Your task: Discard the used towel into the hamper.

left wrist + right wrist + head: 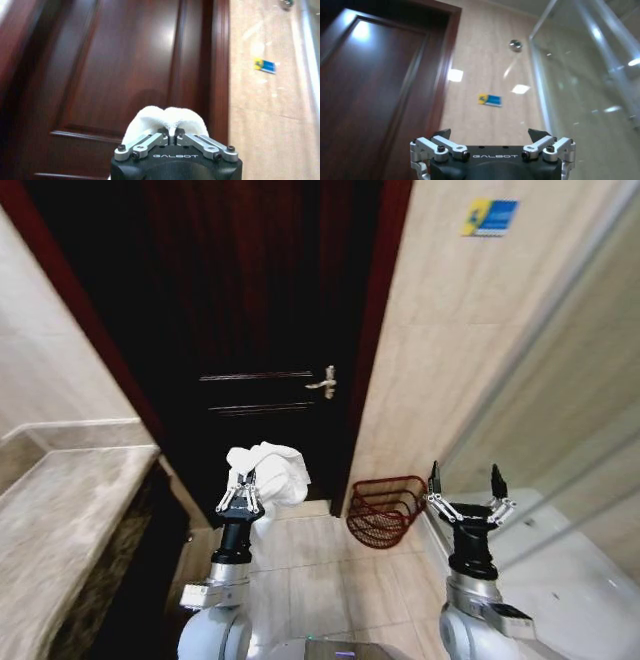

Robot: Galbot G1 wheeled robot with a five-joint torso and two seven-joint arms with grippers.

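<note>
The left end effector (243,485) is raised in front of the dark wooden door (250,330), its fingers pressed together on a crumpled white towel (270,470). In the left wrist view the two silver fingers (150,144) meet at the middle with the towel (165,120) bulging out beyond them in two rounded lobes (no gap shows between the tips). The bunched cloth sits above and slightly to the right of the fingers, a rounded wad with no clear long axis.

The right end effector (466,485) is held up at about the same height near the beige tiled wall (440,350), its fingers spread wide apart and holding nothing; the right wrist view shows the two dark fingertips (441,134) standing well apart.

The small dark red open-weave hamper (386,510) rests on the tiled floor (320,560) against the foot of the wall, just beside the door's right edge. It stands upright, its rim and mouth facing up. It lies between the two end effectors, nearer the right one, and apart from the towel.
</note>
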